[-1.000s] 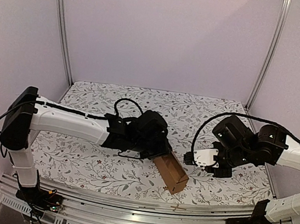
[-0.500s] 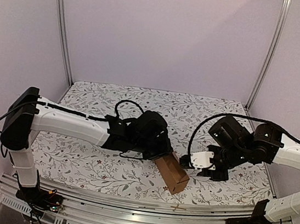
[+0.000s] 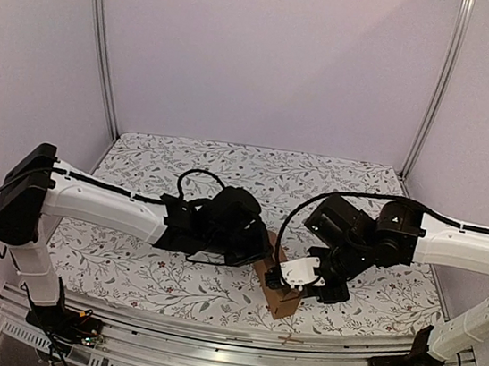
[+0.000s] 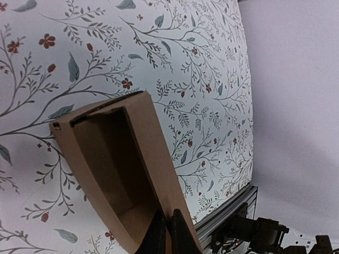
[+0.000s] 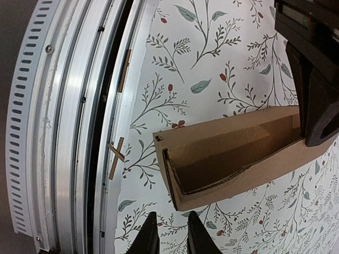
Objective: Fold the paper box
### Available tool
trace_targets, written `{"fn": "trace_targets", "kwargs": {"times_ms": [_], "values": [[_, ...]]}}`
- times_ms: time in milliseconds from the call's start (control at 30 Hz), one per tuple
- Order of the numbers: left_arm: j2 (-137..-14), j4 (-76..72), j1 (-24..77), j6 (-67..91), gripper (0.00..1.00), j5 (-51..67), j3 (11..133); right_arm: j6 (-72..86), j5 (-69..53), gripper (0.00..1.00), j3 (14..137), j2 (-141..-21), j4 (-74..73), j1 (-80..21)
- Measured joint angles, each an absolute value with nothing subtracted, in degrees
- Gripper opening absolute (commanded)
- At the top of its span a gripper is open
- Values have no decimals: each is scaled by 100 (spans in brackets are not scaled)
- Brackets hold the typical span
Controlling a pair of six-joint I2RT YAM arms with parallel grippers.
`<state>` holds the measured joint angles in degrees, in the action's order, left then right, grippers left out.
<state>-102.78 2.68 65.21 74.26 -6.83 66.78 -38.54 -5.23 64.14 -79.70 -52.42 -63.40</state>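
Fingertips of the left gripper (image 4: 168, 233) close tight on one long side wall of the paper box (image 4: 122, 169), pinching the cardboard between them. The right gripper (image 5: 170, 238) holds nothing. Its fingers (image 5: 150, 235) stand narrowly apart over the floral tablecloth (image 5: 212, 53), just beside the carton's near end. The box is an elongated brown carton with its long face open. It sits between the two grippers, its end pointing toward the aluminium rail (image 5: 69, 106) at the table's front edge.

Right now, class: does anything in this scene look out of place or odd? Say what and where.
Small wooden sticks lie crossed by the metal rail at the near edge, close to the box; they look like stray scraps.
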Motion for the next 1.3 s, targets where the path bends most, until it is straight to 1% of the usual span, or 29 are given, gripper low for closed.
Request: {"fn": "trace_targets", "kwargs": {"times_ms": [467, 700, 900, 1133, 1300], "values": [[-10197, 62, 6521, 7446, 4, -685, 6451, -3865, -589, 10, 6692, -8484, -5089, -6600], [-10158, -21, 6521, 7446, 4, -690, 6305, -3857, -550, 9, 6694, -8945, -4899, -6643], [-10086, -84, 6521, 7443, 3, -751, 6184, -3822, -499, 9, 6812, -9098, -4829, -6705], [-10042, -349, 6479, 7437, 2, -770, 5979, -3824, -364, 11, 6816, -8965, -4860, -6628], [-10029, -537, 6460, 7397, 2, -709, 5898, -3769, -705, 10, 6917, -8617, -4884, -6313]]}}
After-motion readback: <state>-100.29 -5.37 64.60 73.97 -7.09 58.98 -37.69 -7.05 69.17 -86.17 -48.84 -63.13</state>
